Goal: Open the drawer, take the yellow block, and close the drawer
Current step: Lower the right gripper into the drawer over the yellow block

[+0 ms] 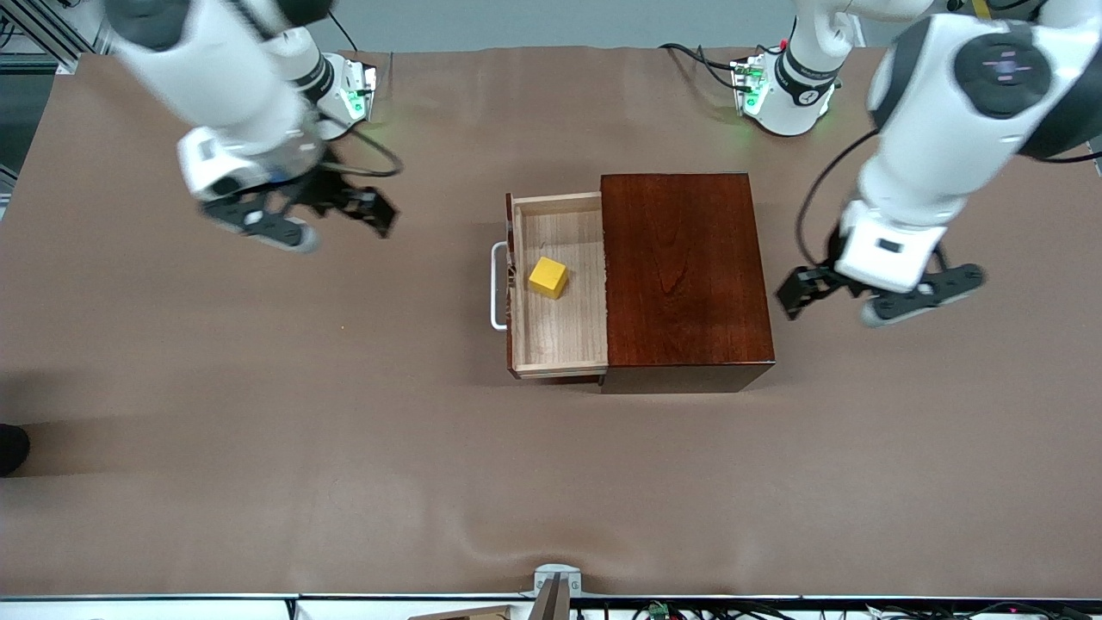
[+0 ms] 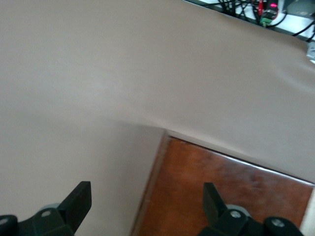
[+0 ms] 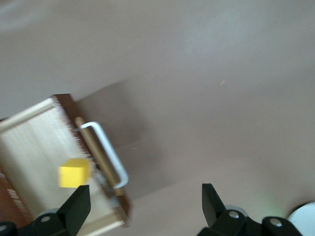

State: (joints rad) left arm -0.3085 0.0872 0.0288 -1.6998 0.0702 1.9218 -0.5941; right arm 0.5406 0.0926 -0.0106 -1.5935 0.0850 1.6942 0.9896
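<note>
The drawer (image 1: 564, 331) stands pulled out of the dark reddish-brown box (image 1: 680, 267), its white loop handle (image 1: 497, 286) facing the right arm's end of the table. The yellow block (image 1: 548, 277) lies inside on the pale wood. My right gripper (image 1: 301, 215) hangs open and empty over bare table, apart from the handle; its wrist view shows the block (image 3: 74, 173), the drawer (image 3: 29, 147) and the handle (image 3: 109, 153) ahead of its fingers (image 3: 146, 199). My left gripper (image 1: 874, 297) is open and empty beside the box at the left arm's end (image 2: 146, 196), with the box top (image 2: 221, 187) in view.
Brown cloth covers the table (image 1: 344, 430). Both arm bases (image 1: 788, 95) and their cables stand along the edge farthest from the front camera. A grey bracket (image 1: 555, 585) sits at the nearest edge. A dark object (image 1: 10, 448) shows at the right arm's end.
</note>
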